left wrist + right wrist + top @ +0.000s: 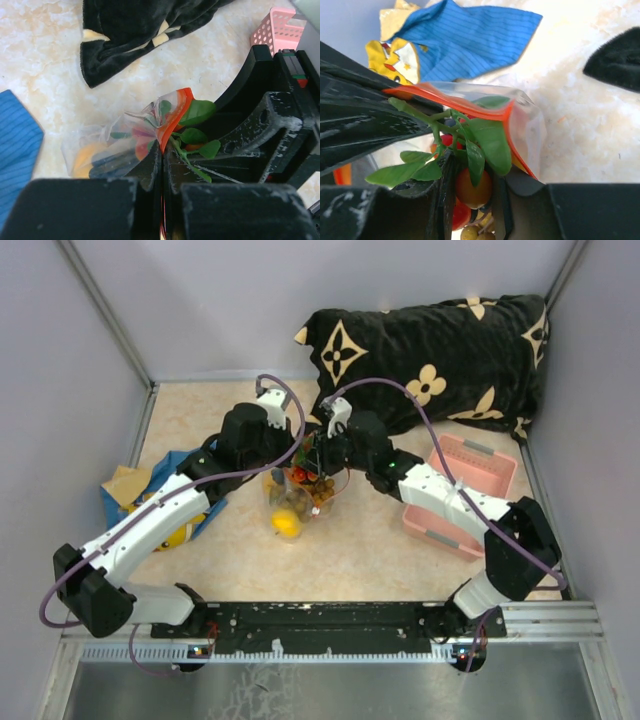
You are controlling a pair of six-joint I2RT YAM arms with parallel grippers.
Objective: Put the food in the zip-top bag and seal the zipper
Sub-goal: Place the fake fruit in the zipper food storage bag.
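Note:
The clear zip-top bag [295, 505] lies mid-table holding a yellow lemon [287, 524], brown-tan berries [322, 490] and dark grapes. My left gripper [162, 160] is shut on the bag's orange-red zipper strip [172, 120] and holds the mouth up; in the top view the left gripper [291, 466] sits at the bag's far end. My right gripper [472, 187] is shut on the orange-red green-topped fruit [472, 187], with its green leaves [492, 142] inside the open mouth, under the zipper strip [450, 101]. In the top view the right gripper [320, 466] meets the left one over the bag.
A black pillow with cream flowers [430, 350] lies at the back. A pink slotted basket [462, 490] sits under the right arm. A blue cloth with a yellow thing [165, 502] lies at the left, under the left arm. Grey walls close in both sides.

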